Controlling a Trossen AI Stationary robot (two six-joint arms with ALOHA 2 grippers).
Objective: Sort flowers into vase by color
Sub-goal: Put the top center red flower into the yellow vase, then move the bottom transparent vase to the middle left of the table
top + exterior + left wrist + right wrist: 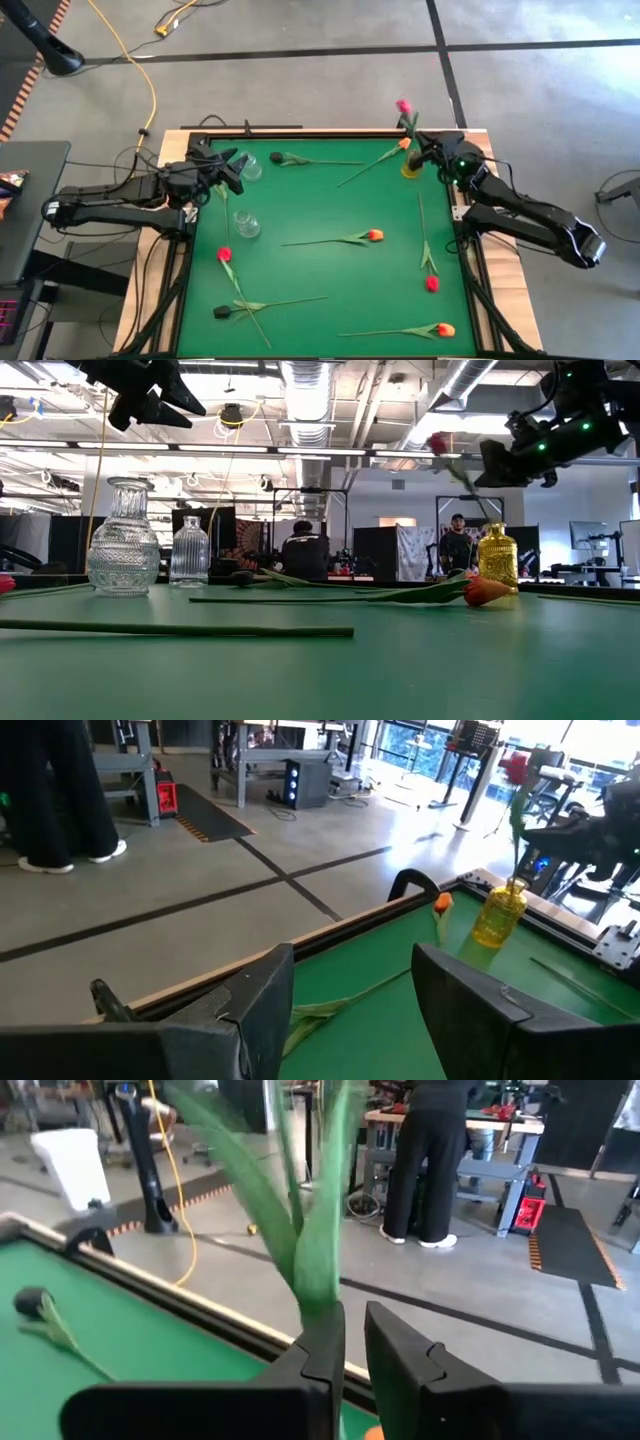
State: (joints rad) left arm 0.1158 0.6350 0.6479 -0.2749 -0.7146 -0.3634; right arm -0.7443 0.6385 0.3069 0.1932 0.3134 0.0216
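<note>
While letting go | right gripper [428, 152] releases red tulip [403, 106] in yellow vase [411, 170], 2 o'clock | left gripper [232, 172] released, waiting, 10 o'clock

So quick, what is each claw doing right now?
Left gripper: open, empty, above the clear vases.
Right gripper: opening, letting go of the red flower stem, over the yellow vase.

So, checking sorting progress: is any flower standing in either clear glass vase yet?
No. In the low view both clear glass vases stand empty, no stems rising from them.
</note>
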